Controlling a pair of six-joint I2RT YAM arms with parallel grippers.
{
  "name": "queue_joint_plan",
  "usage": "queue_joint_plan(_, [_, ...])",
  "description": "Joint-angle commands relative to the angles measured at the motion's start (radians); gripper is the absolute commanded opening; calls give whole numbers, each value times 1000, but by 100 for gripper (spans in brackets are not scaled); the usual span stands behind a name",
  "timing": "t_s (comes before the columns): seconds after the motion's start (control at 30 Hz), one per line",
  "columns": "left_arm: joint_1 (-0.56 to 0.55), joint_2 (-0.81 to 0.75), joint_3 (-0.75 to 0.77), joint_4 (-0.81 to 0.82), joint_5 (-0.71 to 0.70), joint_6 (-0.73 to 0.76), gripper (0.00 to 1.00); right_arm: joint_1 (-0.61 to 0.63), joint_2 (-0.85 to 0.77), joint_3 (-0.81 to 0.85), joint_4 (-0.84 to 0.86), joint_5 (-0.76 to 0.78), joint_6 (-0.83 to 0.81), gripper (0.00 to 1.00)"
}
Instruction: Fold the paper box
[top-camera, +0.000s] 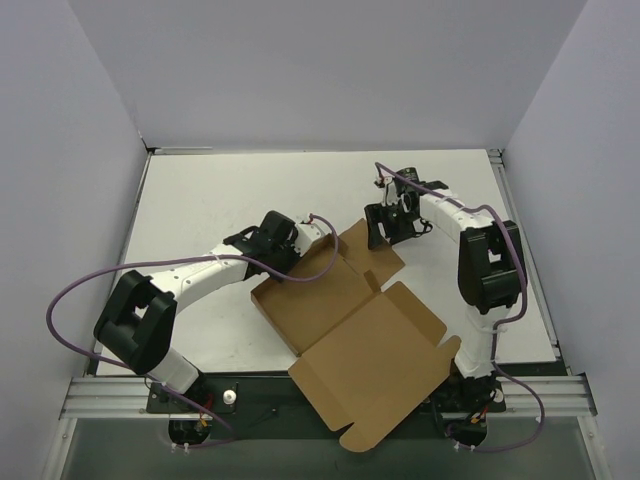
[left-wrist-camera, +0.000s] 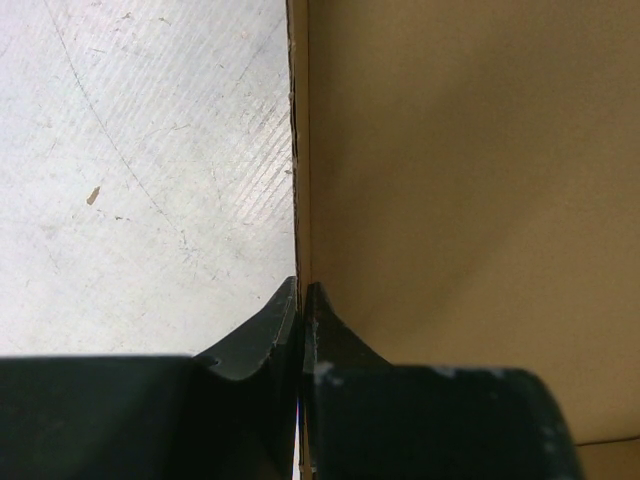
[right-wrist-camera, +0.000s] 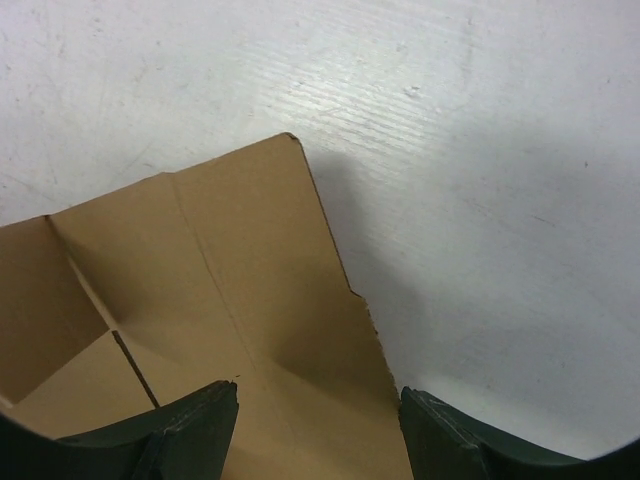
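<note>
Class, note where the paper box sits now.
In the top view, the paper box lies half-open at the near centre of the table, its lid overhanging the near edge; the left gripper pinches one panel.

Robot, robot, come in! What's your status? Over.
Left gripper shut on paper box wall. Right gripper open over a flap. Box only partly folded. Nothing blocking.

One paper box (top-camera: 330, 310); two robot arms, a left arm (top-camera: 195, 278) and a right arm (top-camera: 485, 265); two grippers, the left gripper (left-wrist-camera: 300, 290) and the right gripper (right-wrist-camera: 318, 392); two purple cables (top-camera: 60, 300); one white table (top-camera: 220, 190); three grey walls (top-camera: 320, 70).
</note>
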Motion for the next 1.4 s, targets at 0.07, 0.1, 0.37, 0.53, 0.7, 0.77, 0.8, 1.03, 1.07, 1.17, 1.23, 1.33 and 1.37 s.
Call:
queue_joint_plan(0.07, [-6, -28, 0, 29, 23, 13, 0, -16, 51, 26, 2, -128, -21, 65])
queue_joint_plan(0.1, [-6, -25, 1, 29, 24, 10, 0, -16, 55, 23, 0, -134, -12, 64])
queue_joint_plan(0.37, [-9, -21, 20, 14, 11, -13, 0, -16, -5, -61, 12, -194, 11, 39])
queue_joint_plan(0.53, [-11, -30, 15, 14, 18, -8, 0, -48, -15, -64, 20, -161, 5, 59])
queue_joint_plan(0.7, [-14, -28, 14, 13, 12, -5, 0, -88, -4, -64, 29, -216, -6, 63])
queue_joint_plan(0.77, [-14, -28, 12, 13, 12, -4, 0, -97, 1, -64, 31, -230, -9, 64])
queue_joint_plan(0.8, [-14, -27, 10, 13, 12, -5, 0, -97, -1, -71, 34, -220, -13, 64])
queue_joint_plan(1.03, [-14, -24, 9, 13, 12, -5, 0, -126, -19, -80, 57, -227, -21, 64])
queue_joint_plan(1.07, [-14, -22, 9, 13, 11, -4, 0, -135, -22, -80, 62, -239, -20, 64])
queue_joint_plan(1.17, [-15, -19, 10, 13, 9, -4, 0, -135, -21, -78, 62, -325, -12, 63])
queue_joint_plan(1.23, [-15, -18, 14, 11, 9, -2, 0, -125, -21, -87, 77, -379, -1, 60])
queue_joint_plan(1.33, [-14, -16, 14, 10, 8, -4, 0, -98, -22, -106, 85, -419, 14, 54])
queue_joint_plan(1.37, [-14, -16, 14, 11, 5, -2, 0, -89, -21, -112, 85, -427, 14, 53])
